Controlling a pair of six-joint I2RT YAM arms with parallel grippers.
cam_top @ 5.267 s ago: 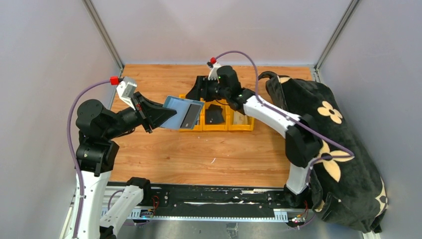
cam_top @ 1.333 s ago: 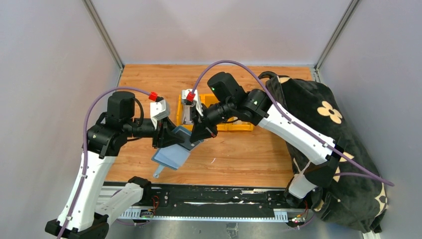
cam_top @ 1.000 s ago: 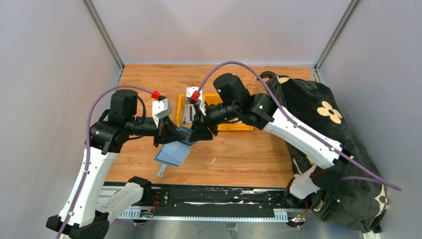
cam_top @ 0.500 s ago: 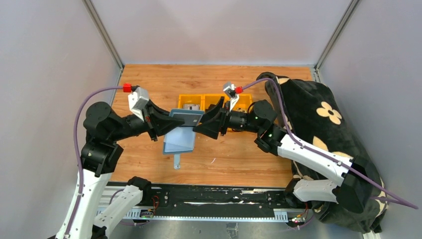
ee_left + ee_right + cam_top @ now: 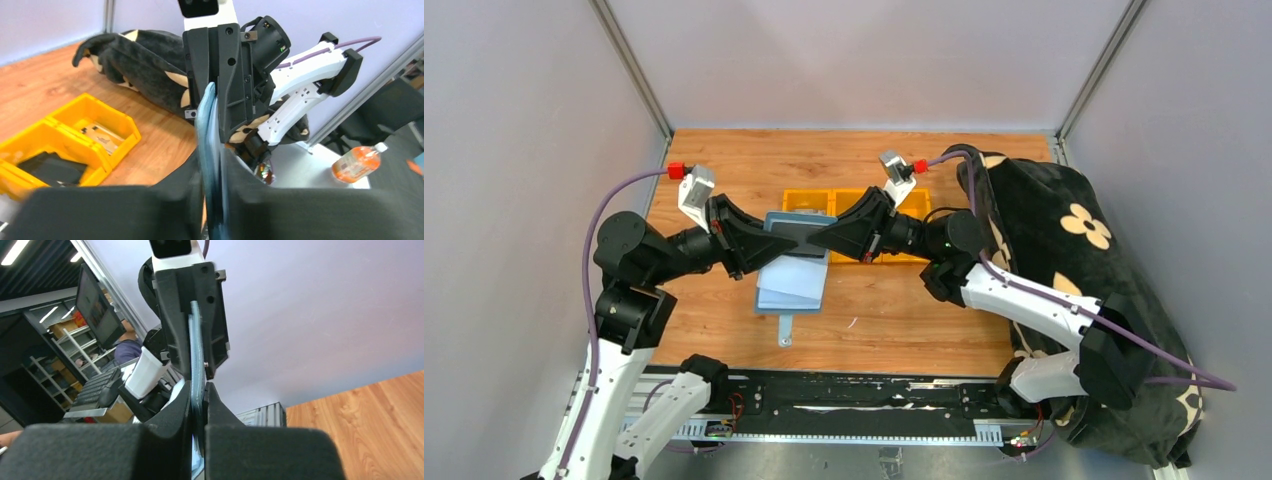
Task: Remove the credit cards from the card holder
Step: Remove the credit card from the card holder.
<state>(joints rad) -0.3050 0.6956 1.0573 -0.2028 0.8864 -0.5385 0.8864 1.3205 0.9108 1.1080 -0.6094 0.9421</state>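
The slate-blue card holder (image 5: 792,278) hangs open above the table between both grippers, its small tab (image 5: 785,330) pointing down toward me. A dark grey credit card (image 5: 796,227) shows in its upper leaf. My left gripper (image 5: 766,238) holds the holder's left edge; in the left wrist view the holder (image 5: 207,120) stands edge-on between the fingers of this gripper (image 5: 212,157), which press close on both sides. My right gripper (image 5: 820,238) is shut on the opposite edge; in the right wrist view the holder (image 5: 196,350) stands edge-on in this gripper (image 5: 198,390).
A row of yellow bins (image 5: 904,252) sits behind the grippers; the left wrist view shows these bins (image 5: 75,122) holding a pale card (image 5: 102,135) and a dark card (image 5: 50,167). A black flowered bag (image 5: 1074,270) fills the table's right side.
The right gripper, open beside the holder half a second ago, has shut on its right edge. Over the last few seconds it has risen well up and away from the bins, while the left gripper has shifted only slightly.
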